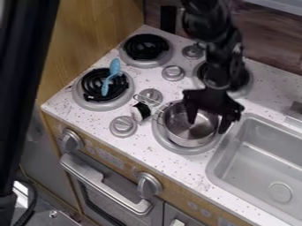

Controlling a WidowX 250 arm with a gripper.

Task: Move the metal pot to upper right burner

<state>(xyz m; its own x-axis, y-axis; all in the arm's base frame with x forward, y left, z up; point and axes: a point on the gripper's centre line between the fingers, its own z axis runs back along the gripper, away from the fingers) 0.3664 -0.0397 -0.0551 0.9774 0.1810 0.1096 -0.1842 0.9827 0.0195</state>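
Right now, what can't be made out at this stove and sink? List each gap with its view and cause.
Camera view:
Middle of the upper right burner: behind the arm.
Top of the lower right burner: under the pot.
Right part of the sink: cut off by the right edge.
Whether the pincer touches the pot: too small to tell.

Pot (182, 132) on burner (185, 151), sink (254, 174) right
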